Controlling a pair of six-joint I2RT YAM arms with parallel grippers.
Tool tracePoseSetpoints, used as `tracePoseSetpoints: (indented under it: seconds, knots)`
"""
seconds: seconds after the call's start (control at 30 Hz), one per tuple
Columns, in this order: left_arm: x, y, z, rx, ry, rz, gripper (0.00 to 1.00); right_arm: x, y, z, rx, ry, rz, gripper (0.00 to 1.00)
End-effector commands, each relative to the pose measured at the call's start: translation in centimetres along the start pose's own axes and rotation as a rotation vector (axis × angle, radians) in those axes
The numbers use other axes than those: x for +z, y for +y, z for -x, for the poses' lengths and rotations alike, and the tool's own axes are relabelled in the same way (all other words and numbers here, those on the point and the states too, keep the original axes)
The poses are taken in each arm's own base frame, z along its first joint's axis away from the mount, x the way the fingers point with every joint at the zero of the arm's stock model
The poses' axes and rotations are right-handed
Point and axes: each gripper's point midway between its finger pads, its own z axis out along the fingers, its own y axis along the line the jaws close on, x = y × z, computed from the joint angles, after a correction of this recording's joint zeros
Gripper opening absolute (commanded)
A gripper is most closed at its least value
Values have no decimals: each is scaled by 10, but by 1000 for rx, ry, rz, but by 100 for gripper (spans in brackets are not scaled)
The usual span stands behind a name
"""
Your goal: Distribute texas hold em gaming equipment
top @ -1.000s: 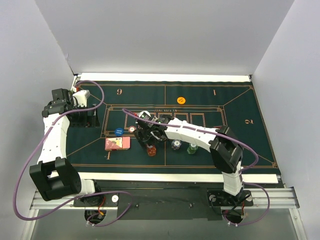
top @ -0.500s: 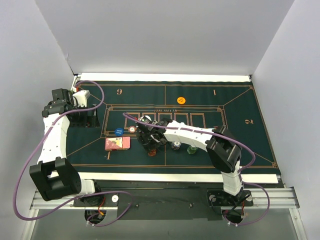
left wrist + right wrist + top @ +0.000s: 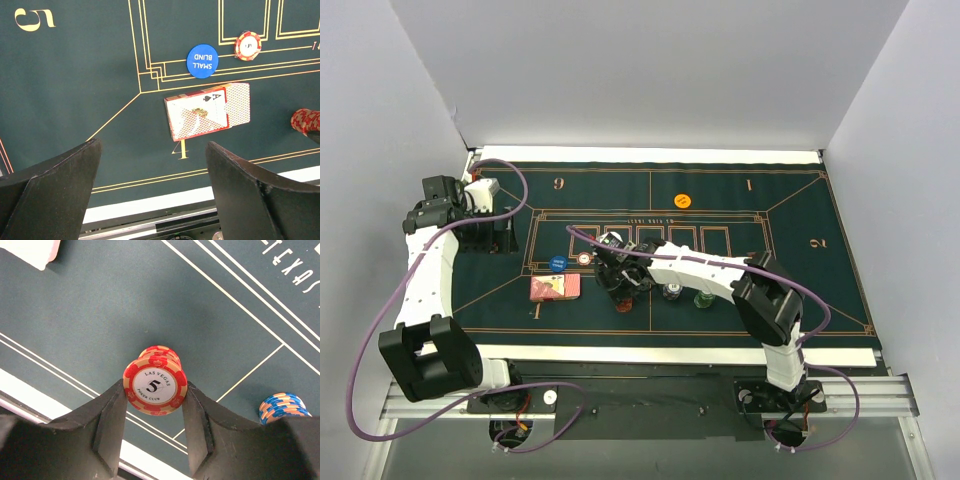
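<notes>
You've got a dark green felt mat (image 3: 800, 290) with gold lines (image 3: 650, 200) printed across it. Gold numbers 6 (image 3: 558, 183), 1 (image 3: 750, 184) and 2 (image 3: 817, 242) sit near its far and right edges. There are white strips (image 3: 650, 156) along its far and near sides and plain white walls (image 3: 650, 70) on three sides. A metal rail (image 3: 650, 398) runs along the near edge.

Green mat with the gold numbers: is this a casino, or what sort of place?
Probably a robot test booth dressed as a poker table: plain white walls enclose a felt mat holding red chips and playing cards.
</notes>
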Motion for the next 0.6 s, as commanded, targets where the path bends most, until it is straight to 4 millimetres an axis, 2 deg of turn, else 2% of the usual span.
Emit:
tracePoseSetpoints:
  seconds: [0.0,0.13,0.2,0.37,0.47,0.53,0.57]
  knots:
    - [-16,1,17,31,-63,16,96,-12,-2,-4,-3,-9,-12,29]
    - [-16,1,17,30,-62,14,96,-27,-3,3,-7,-40,-12,27]
    - [-18,0,17,30,-64,13,96,-34,-10,8,-7,-62,-47,27]
    - [-18,-1,18,32,-63,9,96,-55,-18,26,21,-119,-50,26]
    - [-19,0,19,31,-66,10,96,-63,-33,40,68,-143,-54,26]
    - [-19,0,20,29,-65,8,96,-68,-49,54,110,-165,-62,25]
    - [-18,0,20,28,-64,8,96,-68,-65,60,145,-167,-80,25]
